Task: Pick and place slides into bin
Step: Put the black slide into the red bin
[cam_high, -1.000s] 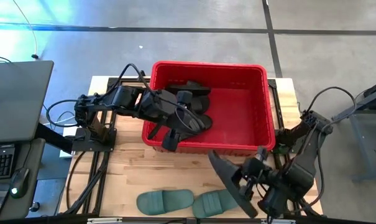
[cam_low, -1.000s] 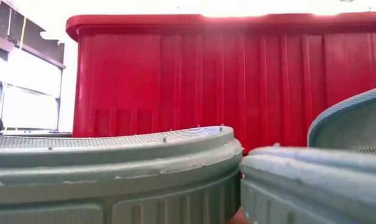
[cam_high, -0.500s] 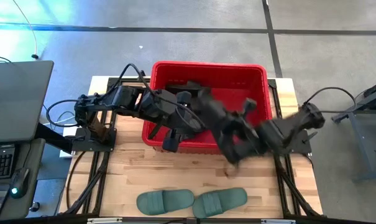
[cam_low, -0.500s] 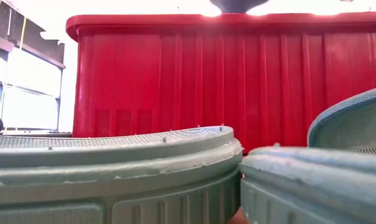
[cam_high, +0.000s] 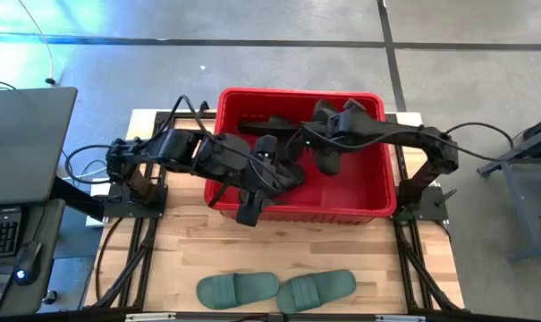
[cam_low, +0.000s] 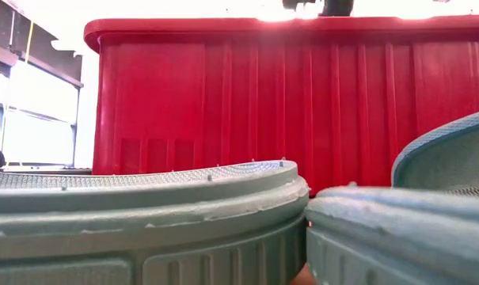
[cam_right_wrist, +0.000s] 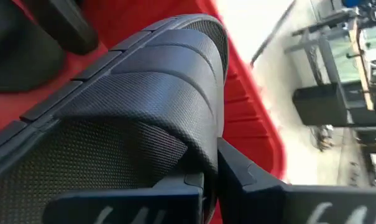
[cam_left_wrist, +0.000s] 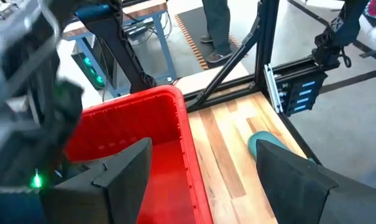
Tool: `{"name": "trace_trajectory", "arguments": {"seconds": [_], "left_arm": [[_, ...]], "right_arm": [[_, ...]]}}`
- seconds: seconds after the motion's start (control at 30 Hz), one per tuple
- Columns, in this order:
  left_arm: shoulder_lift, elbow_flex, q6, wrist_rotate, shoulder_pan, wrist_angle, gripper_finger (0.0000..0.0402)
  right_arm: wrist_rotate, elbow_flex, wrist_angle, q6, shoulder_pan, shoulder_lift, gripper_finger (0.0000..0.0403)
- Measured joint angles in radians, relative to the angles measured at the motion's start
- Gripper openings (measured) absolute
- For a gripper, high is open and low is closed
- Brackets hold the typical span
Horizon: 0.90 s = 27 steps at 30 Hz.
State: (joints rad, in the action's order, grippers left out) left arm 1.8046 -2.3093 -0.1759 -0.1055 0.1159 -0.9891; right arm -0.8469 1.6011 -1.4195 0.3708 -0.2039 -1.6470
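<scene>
Right now the red bin (cam_high: pixel 377 192) stands on the wooden bench (cam_high: pixel 243 246) toward its far edge, roughly centred between the two arm mounts. Inside it, black slides (cam_high: pixel 268 124) lie along the far-left part of the floor, with another dark one nearer the middle under the left arm; how many there are in all cannot be counted from above. The bin's right half shows bare red floor.

The right pincer (cam_high: pixel 328 134) reaches in over the right rim and hangs above the bin's middle, clamped on a black slide (cam_right_wrist: pixel 138 93); the right wrist view shows the textured sole and ribbed strap filling the frame, gripped at its edge, with the red wall beside it.

The left pincer (cam_high: pixel 252 201) sits over the bin's near-left wall, its fingers (cam_left_wrist: pixel 299 180) spread wide with nothing between them, one inside the red wall and one outside above the wood.

Two sage-green slides (cam_high: pixel 237 288) and (cam_high: pixel 316 289) lie side by side, touching, at the bench's near edge, well apart from the bin. From the low view they fill the foreground with the bin's ribbed wall behind.
</scene>
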Motion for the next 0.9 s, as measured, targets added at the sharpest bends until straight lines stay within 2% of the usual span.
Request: {"name": "trace_trajectory", "arguments": {"seconds": [0.23,0.37,0.43,0.53,0.7,0.9], "left_arm": [[0.000,0.000,-0.010,-0.050,0.011,-0.009,0.0271],[0.000,0.000,-0.010,-0.053,0.010,-0.009,0.0271],[0.000,0.000,-0.010,-0.053,0.010,-0.009,0.0271],[0.000,0.000,-0.010,-0.066,0.009,-0.009,0.0271],[0.000,0.000,-0.010,-0.087,0.009,-0.009,0.0271],[0.000,0.000,-0.010,-0.087,0.009,-0.008,0.0271]], "right_arm": [[0.126,-0.314,0.438,-0.155,-0.039,-0.001,0.0000],[0.045,-0.430,0.578,-0.151,-0.040,-0.001,0.0000],[0.015,-0.465,0.611,-0.168,-0.049,-0.001,0.0000],[0.036,-0.497,0.654,-0.194,-0.069,-0.001,0.0002],[0.174,-0.521,0.716,-0.197,-0.114,-0.001,0.0022],[0.302,-0.525,0.749,-0.250,-0.163,-0.001,0.0067]]}}
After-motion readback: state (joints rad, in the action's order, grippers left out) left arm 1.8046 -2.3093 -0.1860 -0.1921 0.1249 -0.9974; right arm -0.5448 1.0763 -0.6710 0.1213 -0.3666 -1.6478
